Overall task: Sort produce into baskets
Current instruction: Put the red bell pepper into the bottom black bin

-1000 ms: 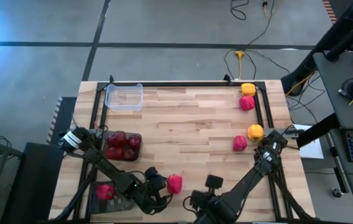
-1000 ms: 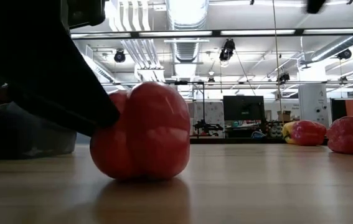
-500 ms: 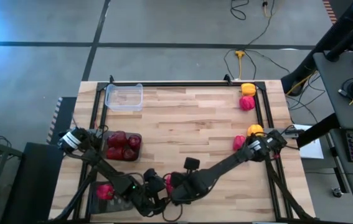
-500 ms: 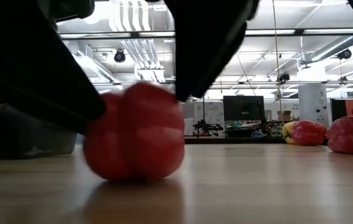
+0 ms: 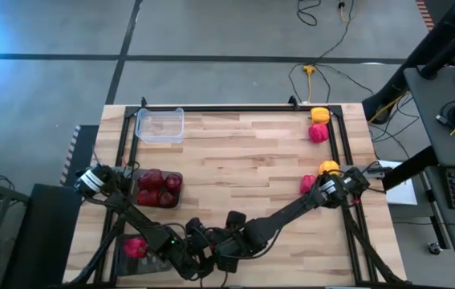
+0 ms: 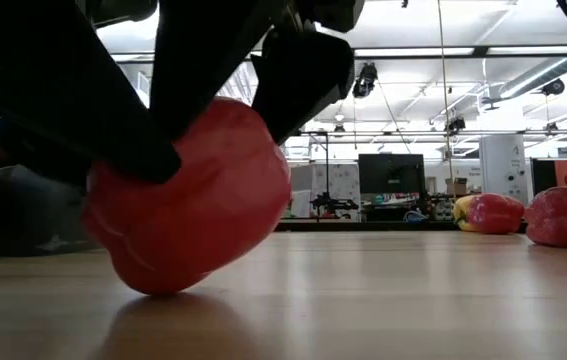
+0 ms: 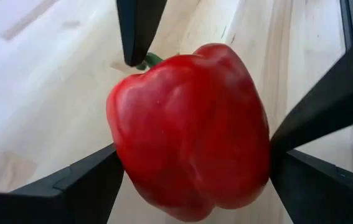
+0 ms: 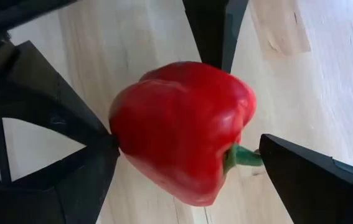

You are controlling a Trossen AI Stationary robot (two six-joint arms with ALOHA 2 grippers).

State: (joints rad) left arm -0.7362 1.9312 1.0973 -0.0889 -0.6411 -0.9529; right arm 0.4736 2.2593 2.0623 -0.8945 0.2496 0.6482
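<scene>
My left gripper [image 7: 192,180] clamps the bright red pepper [image 7: 192,127] near the table's front edge; my right gripper [image 8: 182,155] has just arrived, fingers spread around it, tipping it. Handover looks likely.

I'm seeing even, bright light falling on the table [image 5: 251,168] from overhead, with only soft shadows under the arms. A blue glare is bleeding into the high view's upper left corner. In the low view, ceiling strip lights are backlighting the arms into black silhouettes, and the red pepper [image 6: 188,200] is casting a faint reflection on the wood. Both wrist views are keeping that pepper [image 7: 192,127] sharp while the near fingers are blurring.
</scene>
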